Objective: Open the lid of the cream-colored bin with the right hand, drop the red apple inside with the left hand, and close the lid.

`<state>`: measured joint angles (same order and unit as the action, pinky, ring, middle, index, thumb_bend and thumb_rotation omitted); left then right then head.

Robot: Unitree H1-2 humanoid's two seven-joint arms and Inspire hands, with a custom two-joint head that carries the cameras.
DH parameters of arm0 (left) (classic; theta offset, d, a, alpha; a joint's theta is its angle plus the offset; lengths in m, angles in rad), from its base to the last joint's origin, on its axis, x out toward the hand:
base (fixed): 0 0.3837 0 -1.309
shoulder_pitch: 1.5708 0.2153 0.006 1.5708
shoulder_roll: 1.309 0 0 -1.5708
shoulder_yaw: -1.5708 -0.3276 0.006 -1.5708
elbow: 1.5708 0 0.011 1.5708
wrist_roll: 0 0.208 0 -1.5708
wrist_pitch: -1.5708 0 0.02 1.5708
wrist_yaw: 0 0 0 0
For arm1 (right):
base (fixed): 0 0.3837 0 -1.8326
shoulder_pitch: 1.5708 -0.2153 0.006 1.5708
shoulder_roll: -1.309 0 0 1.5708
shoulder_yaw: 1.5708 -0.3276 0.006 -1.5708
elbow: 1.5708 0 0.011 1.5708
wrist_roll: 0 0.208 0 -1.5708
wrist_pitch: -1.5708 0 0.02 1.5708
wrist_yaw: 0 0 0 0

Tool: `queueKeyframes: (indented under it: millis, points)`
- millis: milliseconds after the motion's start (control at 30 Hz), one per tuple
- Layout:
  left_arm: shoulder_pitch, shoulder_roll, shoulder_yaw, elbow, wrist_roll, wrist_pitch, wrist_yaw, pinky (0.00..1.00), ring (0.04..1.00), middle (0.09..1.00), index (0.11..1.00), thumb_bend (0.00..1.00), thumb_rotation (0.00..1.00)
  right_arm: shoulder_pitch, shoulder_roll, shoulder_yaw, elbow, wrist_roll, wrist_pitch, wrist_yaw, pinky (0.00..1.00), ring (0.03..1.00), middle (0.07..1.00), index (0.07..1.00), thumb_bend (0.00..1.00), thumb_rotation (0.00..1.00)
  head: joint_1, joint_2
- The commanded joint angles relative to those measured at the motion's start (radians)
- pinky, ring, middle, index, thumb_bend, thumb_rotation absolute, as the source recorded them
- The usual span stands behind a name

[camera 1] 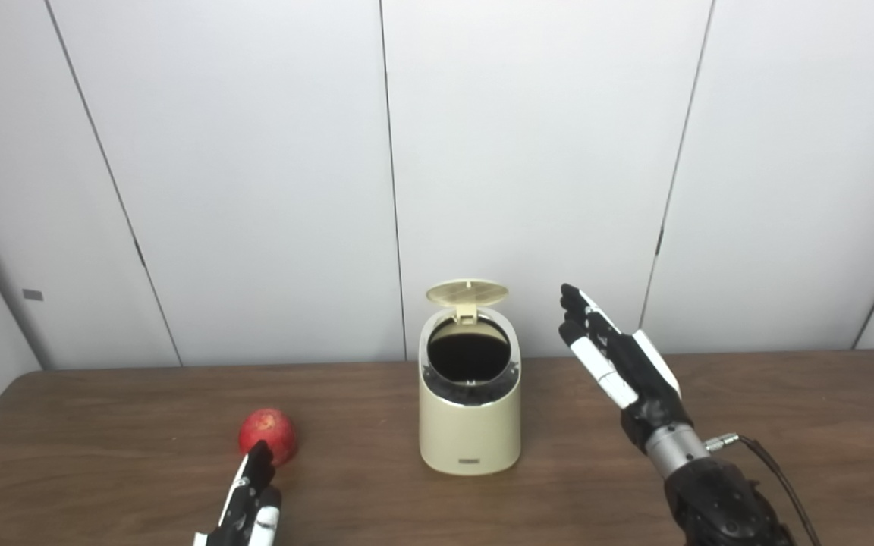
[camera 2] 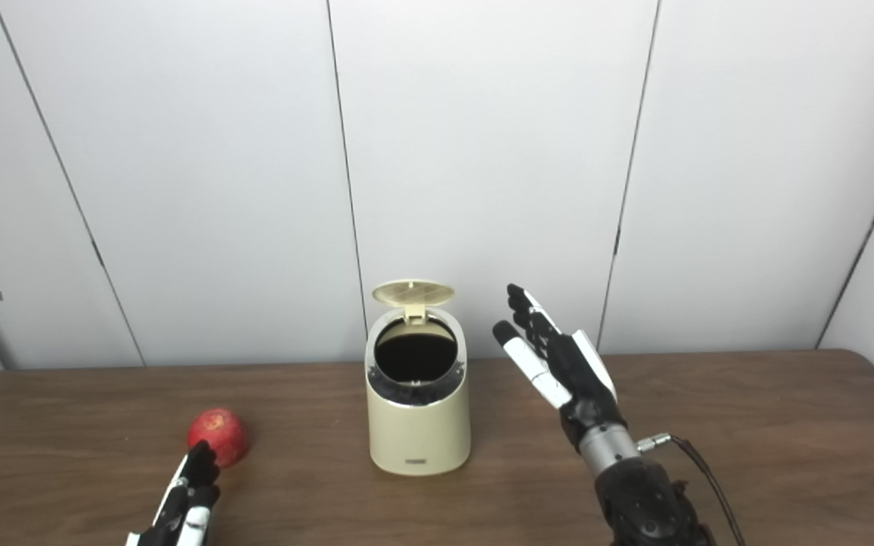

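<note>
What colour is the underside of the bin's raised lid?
Cream, matching the bin, with a faint ribbed grid on the lid; the left eye view shows it best.

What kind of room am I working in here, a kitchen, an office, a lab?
Most likely a test or lab setup, not a lived-in room. Plain white wall panels stand behind a brown wooden table that carries only the cream-colored bin, lid up, and a red apple.

No text, brand, number or sign can be read anywhere. The cream-colored bin (camera 1: pixel 470 425) carries a small dark label (camera 1: pixel 470 460) at the foot of its front wall (too small and blurred to make out any lettering).
</note>
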<state>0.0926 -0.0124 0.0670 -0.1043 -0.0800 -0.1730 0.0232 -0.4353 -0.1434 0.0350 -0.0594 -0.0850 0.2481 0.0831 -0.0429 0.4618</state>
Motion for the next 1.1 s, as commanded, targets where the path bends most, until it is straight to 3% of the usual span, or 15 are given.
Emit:
queueKeyframes:
  millis: [0, 300, 467, 700, 933, 1067]
  points:
    - [0.039, -0.008, -0.006, 0.035, -0.004, -0.017, -0.006, 1.0, 0.984, 0.974, 0.98, 0.42, 0.68, -0.022, -0.008, -0.013, -0.015, 0.007, -0.021, -0.002, 1.0, 0.964, 0.966, 0.955, 0.61, 0.86, -0.004, 0.001]
    - [0.037, -0.011, 0.0, 0.041, -0.006, -0.019, 0.0, 1.0, 0.98, 0.973, 0.979, 0.41, 0.68, 0.031, -0.015, -0.043, -0.01, 0.018, -0.036, -0.006, 1.0, 0.978, 0.971, 0.965, 0.63, 0.9, -0.009, -0.003]
    - [0.05, -0.014, -0.002, -0.008, -0.009, 0.015, 0.002, 1.0, 0.978, 0.974, 0.977, 0.39, 0.69, 0.071, -0.016, -0.064, -0.081, 0.04, -0.008, 0.001, 1.0, 0.996, 0.985, 0.967, 0.63, 0.89, 0.001, 0.038]
    - [0.07, -0.006, 0.007, -0.077, -0.034, 0.066, -0.005, 1.0, 0.977, 0.97, 0.966, 0.41, 0.7, 0.167, 0.023, -0.084, -0.141, 0.038, -0.07, -0.042, 1.0, 0.972, 0.946, 0.924, 0.64, 0.89, -0.006, 0.109]
    - [0.071, 0.009, 0.014, -0.117, -0.043, 0.107, -0.005, 1.0, 0.972, 0.967, 0.963, 0.43, 0.74, 0.243, 0.05, -0.111, -0.137, 0.067, -0.098, -0.062, 1.0, 0.97, 0.945, 0.91, 0.64, 0.9, -0.022, 0.138]
    - [0.069, 0.015, 0.017, -0.131, -0.046, 0.128, -0.005, 1.0, 0.976, 0.967, 0.958, 0.4, 0.75, 0.277, 0.058, -0.117, -0.159, 0.082, -0.078, -0.061, 1.0, 0.979, 0.951, 0.916, 0.63, 0.91, -0.029, 0.158]
